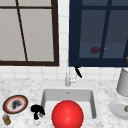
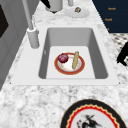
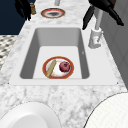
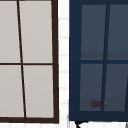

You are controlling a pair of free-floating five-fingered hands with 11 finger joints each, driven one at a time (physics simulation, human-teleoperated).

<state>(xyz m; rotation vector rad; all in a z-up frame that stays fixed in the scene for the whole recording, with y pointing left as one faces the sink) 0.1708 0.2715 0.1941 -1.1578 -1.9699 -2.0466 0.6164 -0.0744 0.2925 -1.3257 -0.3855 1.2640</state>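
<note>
Front view: my left hand (image 1: 37,110), fingers curled on nothing, hangs lower left by the sink (image 1: 45,95); right hand (image 1: 78,71), fingers straight, nearer the faucet (image 1: 67,77).

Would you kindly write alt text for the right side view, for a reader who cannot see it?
A red-rimmed round plate lies in the grey sink basin, bearing a dark red round fruit and a tan stick. A black hand hangs by the white faucet; another black hand hovers at the far left.
</note>
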